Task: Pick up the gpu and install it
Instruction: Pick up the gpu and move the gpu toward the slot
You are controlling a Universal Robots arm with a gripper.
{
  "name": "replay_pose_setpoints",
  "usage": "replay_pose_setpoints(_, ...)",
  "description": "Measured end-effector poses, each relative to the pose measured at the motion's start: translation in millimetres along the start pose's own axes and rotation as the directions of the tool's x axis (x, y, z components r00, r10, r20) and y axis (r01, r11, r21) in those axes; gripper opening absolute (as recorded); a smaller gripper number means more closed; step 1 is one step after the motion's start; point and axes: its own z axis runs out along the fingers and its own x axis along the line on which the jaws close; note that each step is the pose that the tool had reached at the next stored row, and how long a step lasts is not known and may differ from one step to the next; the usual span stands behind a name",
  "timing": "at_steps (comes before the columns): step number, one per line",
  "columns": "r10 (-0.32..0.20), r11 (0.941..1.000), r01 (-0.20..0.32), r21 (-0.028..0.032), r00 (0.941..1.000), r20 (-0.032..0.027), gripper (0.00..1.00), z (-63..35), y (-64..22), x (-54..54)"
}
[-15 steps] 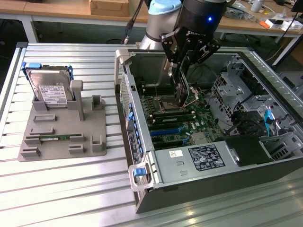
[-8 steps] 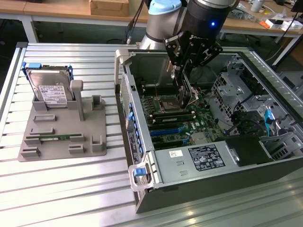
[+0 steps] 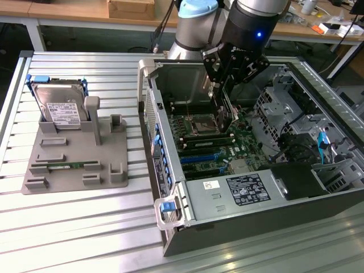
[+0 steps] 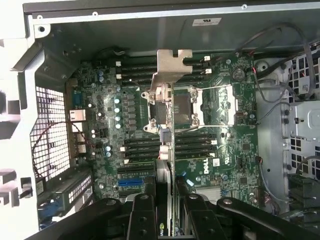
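Right now your end effector (image 4: pixel 169 212) is part-closed on the gpu (image 4: pixel 172 70), card on edge directly below it, above the motherboard (image 4: pixel 235 150) inside the case (image 3: pixel 239 224).

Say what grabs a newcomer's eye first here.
The black gripper hangs inside the open grey computer case, clamped on the slim dark gpu card with its silver end bracket, edge-on above the green motherboard. On the exterior view's left, a boxy silver hard drive stands in a grey holder.
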Motion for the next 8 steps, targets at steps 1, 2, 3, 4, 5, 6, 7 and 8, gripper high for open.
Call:
replay_pose_setpoints(1,0.000,1.0000,0.000,0.0002,1.0000,0.0000,0.26,1.5,0.1,-1.5)
replay_pose_setpoints(2,0.000,1.0000,0.000,0.0004,1.0000,0.0000,0.26,2.9,0.1,-3.0)
replay_pose_setpoints(3,0.000,1.0000,0.000,0.0006,1.0000,0.0000,0.26,3.8,0.2,-3.9)
replay_pose_setpoints(4,0.000,1.0000,0.000,0.0007,1.0000,0.0000,0.26,4.8,0.2,-4.9)
replay_pose_setpoints(5,0.000,1.0000,0.000,0.0008,1.0000,0.0000,0.26,5.6,0.2,-5.7)
replay_pose_setpoints(6,0.000,1.0000,0.000,0.0009,1.0000,0.0000,0.26,6.9,0.3,-6.9)
replay_pose_setpoints(7,0.000,1.0000,0.000,0.0011,1.0000,0.0000,0.26,7.7,0.3,-7.6)
replay_pose_setpoints(8,0.000,1.0000,0.000,0.0012,1.0000,0.0001,0.26,8.8,0.4,-8.6)
